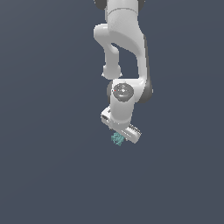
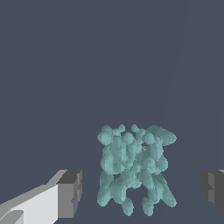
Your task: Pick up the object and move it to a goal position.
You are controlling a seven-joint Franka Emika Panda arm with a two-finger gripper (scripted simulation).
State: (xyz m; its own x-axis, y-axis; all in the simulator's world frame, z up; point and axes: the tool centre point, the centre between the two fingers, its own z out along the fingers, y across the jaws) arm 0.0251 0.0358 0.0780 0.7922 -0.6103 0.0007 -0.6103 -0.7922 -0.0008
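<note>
Exterior view: the arm (image 1: 124, 48) is reaching down mid-frame, its gripper (image 1: 121, 133) spreading wide around the object (image 1: 117, 139).

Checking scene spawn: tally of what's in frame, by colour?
Teal-cyan: 1, the spiky lump, sitting between the open fingers with a gap on each side.
White: 1, the Panda arm with its gripper, grey pads.
Total: 2
</note>
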